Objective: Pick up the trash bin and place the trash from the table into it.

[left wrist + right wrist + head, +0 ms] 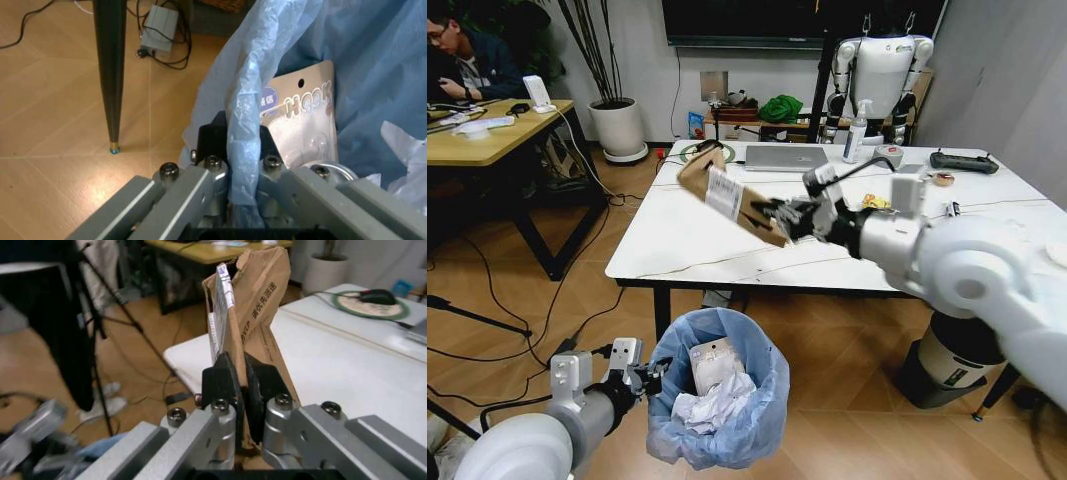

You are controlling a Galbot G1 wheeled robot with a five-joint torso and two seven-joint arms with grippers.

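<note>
The right gripper (772,213) is clamped shut on a flattened brown cardboard piece with a white printed label (727,196), holding it in the air above the near left part of the large white marble-veined bench (687,245); in the right wrist view the black pads (220,381) pinch the cardboard (250,300) from both sides, and the sheet stands up past the fingertips with its label edge facing the camera; the cardboard does not touch the benchtop.

The left gripper (655,378) sits low at the near left, closed on the rim of the small round trash bin lined with a crinkly light-blue plastic bag (762,400); the left wrist view shows a fold of the blue bag (243,150) squeezed between the two fingers, with the bin's inside to one side of it; the bin is in front of the bench's near edge, and whether it rests on the wooden floor (827,350) or is lifted clear I cannot tell.

Inside the bin lie crumpled white tissues (712,408) and a clear plastic package with a white backing card (715,362); that card (300,112) leans against the bag wall.

Farther back on the bench sit a closed silver laptop (785,157), a white spray bottle (857,133), and a small yellow wrapper (875,202).
</note>
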